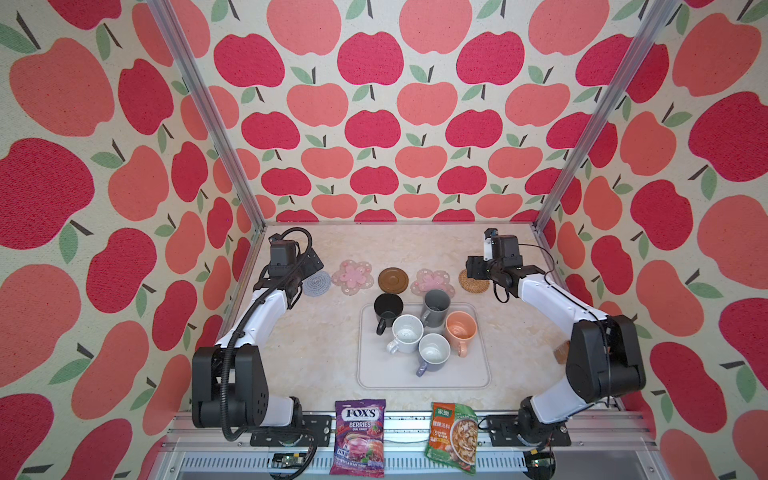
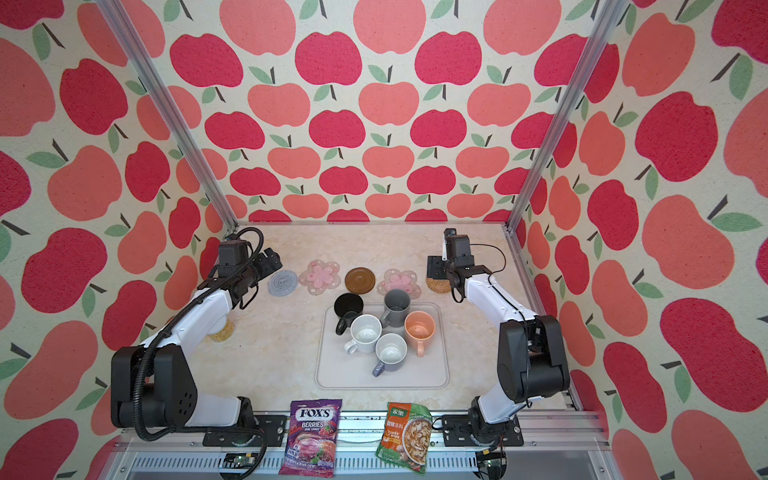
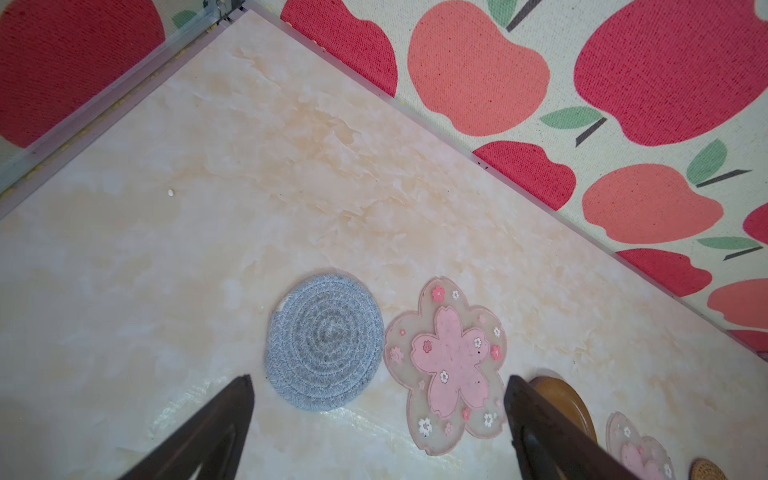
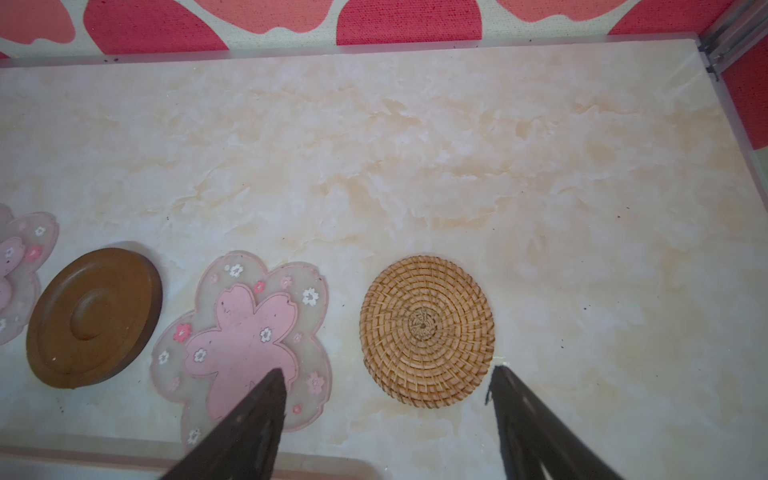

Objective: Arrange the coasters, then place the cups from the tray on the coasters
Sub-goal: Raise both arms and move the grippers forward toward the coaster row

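Note:
Five coasters lie in a row behind the tray [image 1: 424, 379]: grey woven [image 1: 318, 284], pink flower [image 1: 352, 277], brown disc [image 1: 393, 279], a second pink flower [image 1: 432, 281] and tan rattan [image 1: 474, 286]. On the tray stand the cups: black [image 1: 387, 309], dark grey [image 1: 436, 305], peach [image 1: 460, 328], speckled white [image 1: 407, 332] and lavender-grey [image 1: 433, 353]. My left gripper [image 3: 380, 379] hovers open over the grey coaster [image 3: 325, 341] and holds nothing. My right gripper [image 4: 388, 370] stands open above the rattan coaster [image 4: 427, 328], also with nothing in it.
A purple FOX'S candy bag [image 1: 359, 436] and a green soup packet [image 1: 453, 436] lie at the table's front edge. A tan object [image 2: 222, 330] shows under my left arm. A brown one [image 1: 561, 352] shows behind my right arm. Apple-patterned walls close in three sides.

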`<control>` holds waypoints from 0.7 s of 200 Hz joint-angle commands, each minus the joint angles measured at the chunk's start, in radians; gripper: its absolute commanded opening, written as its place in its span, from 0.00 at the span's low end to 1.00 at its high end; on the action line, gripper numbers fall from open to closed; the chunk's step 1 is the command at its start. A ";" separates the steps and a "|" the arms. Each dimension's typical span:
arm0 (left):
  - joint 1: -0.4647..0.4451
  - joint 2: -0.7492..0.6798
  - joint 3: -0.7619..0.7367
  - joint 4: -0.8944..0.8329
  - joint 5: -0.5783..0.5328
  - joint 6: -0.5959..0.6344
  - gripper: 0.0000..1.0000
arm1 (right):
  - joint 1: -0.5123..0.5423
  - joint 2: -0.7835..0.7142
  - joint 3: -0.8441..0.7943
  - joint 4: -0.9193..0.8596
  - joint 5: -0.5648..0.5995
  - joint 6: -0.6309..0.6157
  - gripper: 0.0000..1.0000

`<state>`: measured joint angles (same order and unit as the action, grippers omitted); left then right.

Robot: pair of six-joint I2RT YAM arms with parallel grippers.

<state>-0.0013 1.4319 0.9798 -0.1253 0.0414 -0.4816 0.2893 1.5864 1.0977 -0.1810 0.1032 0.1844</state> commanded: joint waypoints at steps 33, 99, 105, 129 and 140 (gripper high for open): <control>-0.110 0.103 0.070 -0.145 0.023 0.079 0.83 | 0.066 0.062 0.092 -0.069 -0.003 -0.019 0.81; -0.223 0.227 0.089 -0.230 0.069 0.060 0.58 | 0.091 0.091 0.136 -0.090 -0.010 0.000 0.83; -0.232 0.237 0.094 -0.234 0.063 0.061 0.59 | 0.091 0.091 0.134 -0.090 -0.010 0.001 0.83; -0.247 0.296 0.127 -0.261 0.059 0.060 0.65 | 0.091 0.087 0.134 -0.094 -0.015 0.008 0.84; -0.247 0.326 0.142 -0.270 0.060 0.055 0.68 | 0.091 0.088 0.135 -0.093 -0.029 0.012 0.84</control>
<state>-0.2409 1.7058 1.0679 -0.3382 0.0990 -0.4244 0.3740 1.6684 1.2026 -0.2470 0.1013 0.1818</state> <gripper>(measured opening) 0.662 0.834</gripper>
